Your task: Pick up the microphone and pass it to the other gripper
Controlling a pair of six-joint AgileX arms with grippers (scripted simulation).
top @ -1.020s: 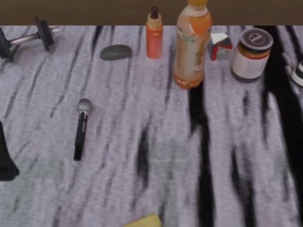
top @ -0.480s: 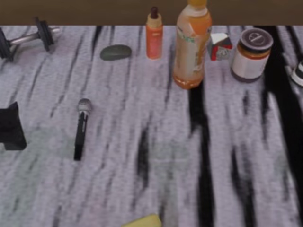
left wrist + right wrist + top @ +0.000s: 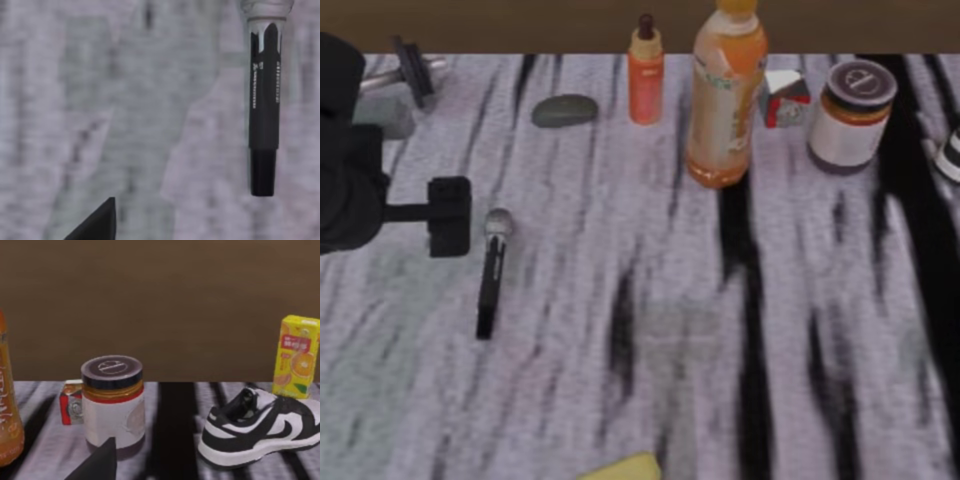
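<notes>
Microphone (image 3: 491, 272) lies flat on the desk near its left edge in the top view, a slim black handle with a small silver-grey mesh head pointing toward the far edge. The left gripper (image 3: 450, 216) hovers just beside that head, on the left-edge side, apart from it; whether its fingers are spread or clenched I cannot tell. From the left wrist view, the microphone (image 3: 262, 100) lies bare on the desk. The right wrist view shows a jar (image 3: 112, 402) and a sneaker (image 3: 260, 427).
</notes>
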